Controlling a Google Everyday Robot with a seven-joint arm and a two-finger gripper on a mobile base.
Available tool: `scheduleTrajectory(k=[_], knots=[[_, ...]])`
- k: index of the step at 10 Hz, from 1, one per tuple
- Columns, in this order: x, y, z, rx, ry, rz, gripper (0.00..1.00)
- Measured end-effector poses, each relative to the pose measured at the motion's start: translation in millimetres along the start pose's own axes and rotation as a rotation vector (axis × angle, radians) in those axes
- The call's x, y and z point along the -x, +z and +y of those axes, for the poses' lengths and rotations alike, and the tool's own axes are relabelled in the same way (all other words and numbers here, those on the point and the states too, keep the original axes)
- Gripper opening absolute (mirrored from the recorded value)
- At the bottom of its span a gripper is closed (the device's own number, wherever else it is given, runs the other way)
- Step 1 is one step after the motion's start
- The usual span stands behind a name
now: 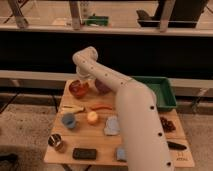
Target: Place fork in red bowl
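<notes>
Camera view: my arm (132, 115) reaches from 5 o'clock across the tabletop (96, 138) toward 11 o'clock. There the tool (81, 80) hangs just above the red bowl (78, 89). The tool is shut, but I cannot tell whether it holds anything. The red bowl sits at the tabletop's 11 o'clock corner, and the purple bowl (102, 86) is just beside it at its 3 o'clock. A green tray (161, 93) lies at the 2 o'clock edge. At 6 o'clock from the red bowl I see a red chili pepper (102, 106), a blue cup (69, 120) and a round orange fruit (92, 117). Further on are a can (56, 142) and a flat black object (85, 153).
</notes>
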Motion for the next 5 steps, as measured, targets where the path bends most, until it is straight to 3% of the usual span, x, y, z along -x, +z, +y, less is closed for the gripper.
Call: scheduleTrajectory(k=[2,5], knots=[[2.3,-0.1,0.9,-0.004,-0.015,-0.003,0.02],[8.6,0.7,1.0,0.005,-0.035,-0.005,0.31]])
